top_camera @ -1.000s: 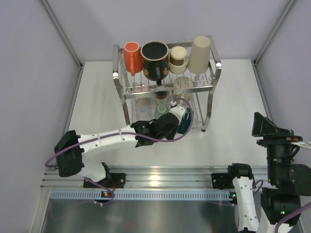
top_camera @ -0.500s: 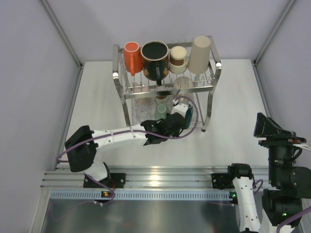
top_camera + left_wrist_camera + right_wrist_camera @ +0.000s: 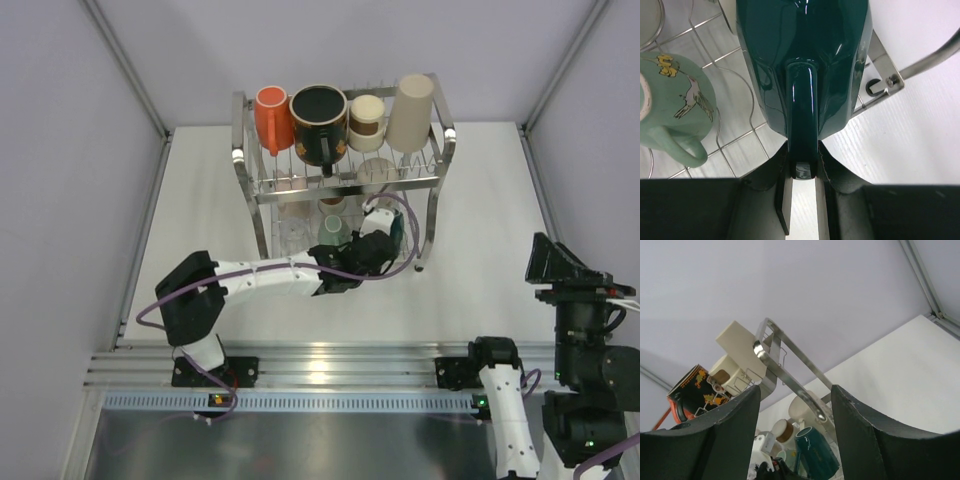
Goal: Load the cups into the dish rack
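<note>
My left gripper (image 3: 802, 161) is shut on the handle of a dark teal mug (image 3: 805, 60), which is at the right end of the dish rack's (image 3: 340, 183) lower tier. In the top view that gripper (image 3: 383, 238) and the teal mug (image 3: 392, 226) sit under the upper shelf. Beside it on the wire floor (image 3: 740, 135) stands a green mug (image 3: 675, 115) with a bird print. On the upper tier are an orange cup (image 3: 271, 118), a black patterned mug (image 3: 319, 120), a brown-cream cup (image 3: 366, 120) and a tall beige cup (image 3: 410, 110). My right gripper (image 3: 796, 390) stands open and empty, far from the rack.
The rack's steel post (image 3: 790, 380) and the teal mug (image 3: 817, 452) show from the right wrist. A clear cup (image 3: 290, 232) and a green mug (image 3: 331, 230) fill the lower tier's left part. White tabletop (image 3: 480, 230) lies on the right, and the grey walls stand close.
My left arm has pushed the teal mug up and to the right, deeper into the lower tier. The right arm has barely moved, its gripper still open.
</note>
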Tool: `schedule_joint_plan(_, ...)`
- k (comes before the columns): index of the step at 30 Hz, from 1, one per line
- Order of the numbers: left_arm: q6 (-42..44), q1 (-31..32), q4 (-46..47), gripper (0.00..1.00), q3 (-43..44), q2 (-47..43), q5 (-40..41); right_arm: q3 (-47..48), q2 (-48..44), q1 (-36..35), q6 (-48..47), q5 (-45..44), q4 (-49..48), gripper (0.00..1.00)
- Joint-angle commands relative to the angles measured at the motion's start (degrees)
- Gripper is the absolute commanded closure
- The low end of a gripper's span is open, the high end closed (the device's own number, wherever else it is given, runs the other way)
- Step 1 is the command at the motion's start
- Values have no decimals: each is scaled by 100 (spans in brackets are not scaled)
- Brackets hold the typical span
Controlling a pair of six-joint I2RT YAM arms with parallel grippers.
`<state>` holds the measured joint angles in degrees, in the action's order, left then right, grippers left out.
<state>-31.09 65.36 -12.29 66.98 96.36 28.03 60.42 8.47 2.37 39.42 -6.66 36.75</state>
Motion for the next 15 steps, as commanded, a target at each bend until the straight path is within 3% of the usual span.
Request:
schedule_joint_plan(1, -239, 3, 79, 100, 368, 286, 219, 171, -82, -114, -197, -196, -274, 41)
schedule_joint_plan(10, -433, -15, 25, 100, 667, 700, 501, 145, -135, -193, -347, -380, -265, 41)
schedule_joint_plan(15, -547, -6, -36, 79, 641, 744, 475, 198, -179, -474, -444, -617, -265, 41)
